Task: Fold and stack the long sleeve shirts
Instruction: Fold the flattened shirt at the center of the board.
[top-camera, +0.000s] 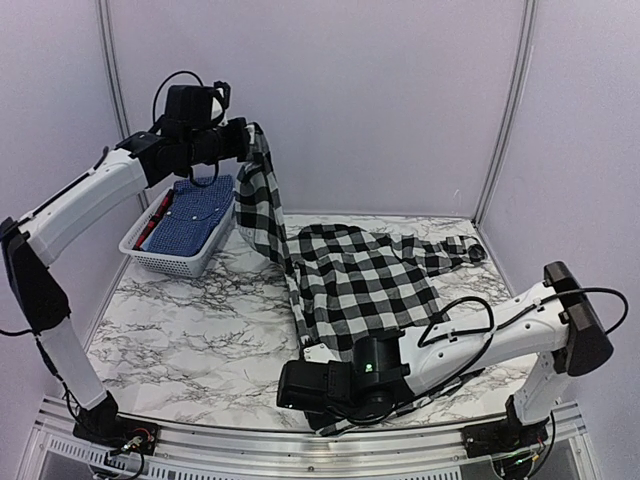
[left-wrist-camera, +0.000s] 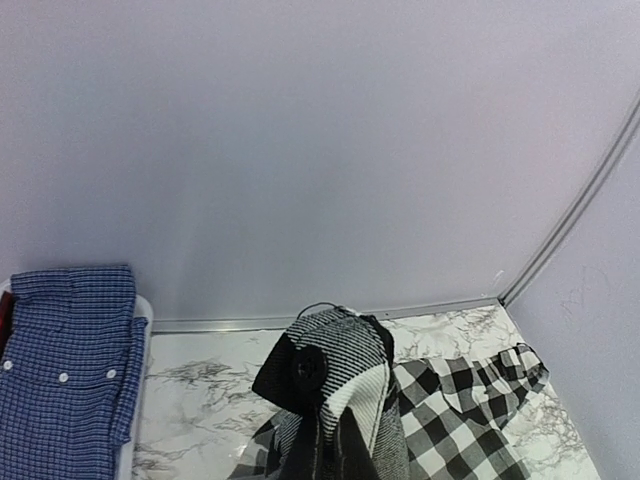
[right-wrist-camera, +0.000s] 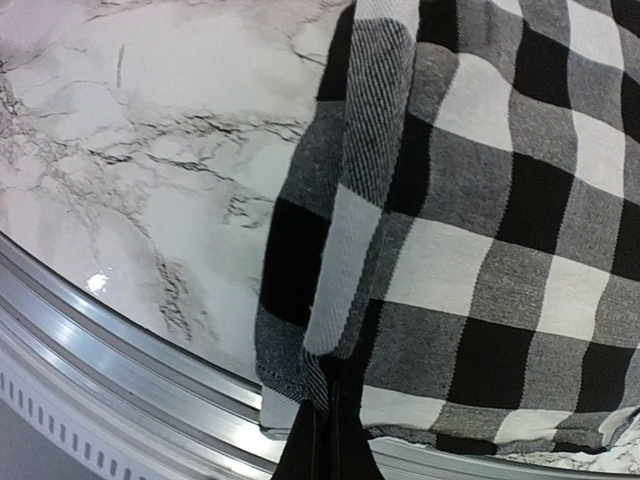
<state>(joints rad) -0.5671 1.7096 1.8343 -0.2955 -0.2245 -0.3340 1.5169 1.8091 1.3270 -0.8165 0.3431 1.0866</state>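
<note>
Folding step, I judge: the left end effector (top-camera: 248, 140) grips the checked shirt (top-camera: 350, 270) high over the far-left corner of the surface (top-camera: 180, 330), and the right end effector (right-wrist-camera: 325, 420) pinches its hem at the near edge. The next move calls for bringing the held side rightward over the shirt's body. The blue shirt (top-camera: 198, 215) lies in the basket (top-camera: 170, 262).

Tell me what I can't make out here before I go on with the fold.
The left gripper: left wrist view, fingertips wrapped in the checked shirt.
The right gripper: right wrist view, fingers mostly cut off by the bottom edge.
The red item beside the blue shirt in the basket: top view, too small to identify.
</note>
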